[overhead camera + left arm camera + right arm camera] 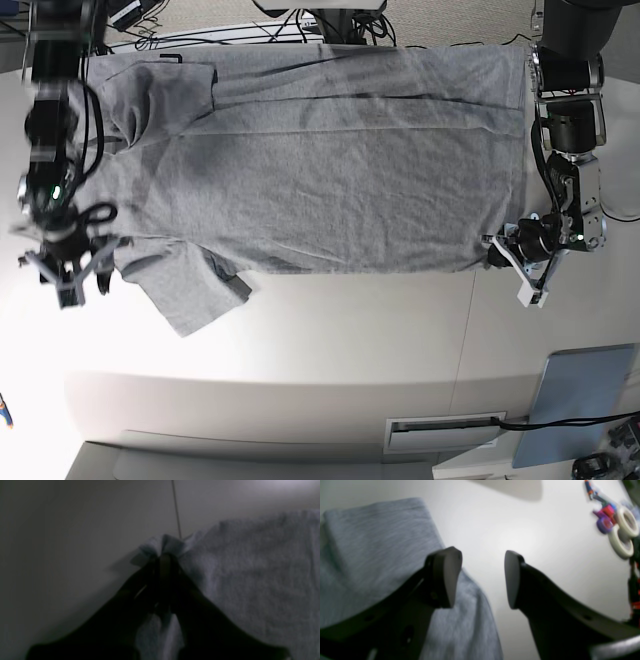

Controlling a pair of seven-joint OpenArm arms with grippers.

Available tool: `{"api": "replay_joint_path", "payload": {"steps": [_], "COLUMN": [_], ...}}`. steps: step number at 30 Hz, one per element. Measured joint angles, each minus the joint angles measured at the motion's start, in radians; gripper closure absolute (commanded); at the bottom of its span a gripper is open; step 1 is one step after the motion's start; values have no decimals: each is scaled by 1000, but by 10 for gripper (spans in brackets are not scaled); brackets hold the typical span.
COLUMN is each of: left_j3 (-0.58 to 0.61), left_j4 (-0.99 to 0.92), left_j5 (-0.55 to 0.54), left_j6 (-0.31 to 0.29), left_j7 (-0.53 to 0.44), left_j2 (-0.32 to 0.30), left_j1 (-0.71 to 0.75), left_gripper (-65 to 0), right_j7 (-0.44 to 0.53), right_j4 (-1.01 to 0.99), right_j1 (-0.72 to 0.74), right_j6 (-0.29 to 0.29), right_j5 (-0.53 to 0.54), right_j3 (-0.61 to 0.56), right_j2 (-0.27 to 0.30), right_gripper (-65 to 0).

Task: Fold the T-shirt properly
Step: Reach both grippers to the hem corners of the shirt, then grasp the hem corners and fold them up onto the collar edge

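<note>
spread flat across the white table (pixel 330 330), the heather-grey t-shirt (pixel 330 160) is seen in the base view with its plain side up, the collar end toward that view's left and the hem toward its right. one short sleeve (pixel 190 290) is splayed out onto the bare table at the lower left of the garment. the left gripper (pixel 165 557) is closed on a bunched corner of the t-shirt (pixel 250 567); in the left wrist view the cloth is puckered up around the dark fingertips, beside a thin seam line (pixel 176 507) in the table. in the base view this gripper (pixel 505 250) is placed at the lower hem corner. the right gripper (pixel 482 577) is partly open with nothing between its pads (pixel 450 575), poised over the sleeve edge of the shirt (pixel 370 550) and bare table (pixel 520 525). tape rolls (pixel 623 533) and small coloured tools (pixel 603 515) are noted at the far table edge, blurred.
</note>
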Motion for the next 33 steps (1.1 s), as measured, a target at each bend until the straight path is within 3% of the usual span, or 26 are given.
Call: {"api": "replay_joint_path", "payload": {"steps": [4,7,16,19,23,25,29,33], "left_j3": [0,0,0,0,0,0,0,0], "left_j4": [0,0,2,2,2,2,2,2], "left_j5": [-2,-2,-6,-5,-5,-5,-5,-6], "left_j6": [0,0,3,3,3,3,3,3], "left_j7": [0,1,-9,-10,-11,-11,-11,-25], "left_j2": [2,2,2,2,2,2,2,2], "left_j1": [-1,-1,7,8,8,8,8,10], "left_gripper": [0,0,0,0,0,0,0,0], "right_j7": [-175,-231,-171,-160,-156,-159,-164,-163], "right_j4": [-256,-451,-921,-993,-1017,-1017,-1018,-1016], "right_j1": [216,365,594,612,617,617,617,616], "right_j6": [73,106,161,219,224,223,226,226], "right_j5": [-1,12,6,13,11,9,18,20], "right_j3": [-70,-115,-148,-149,-148,-148,-148,-148], "right_j2": [-37,-71,-127,-138,-146,-148,-148,-148], "right_gripper": [-302,-302,-302,-302,-299,-238,-14,0]}}
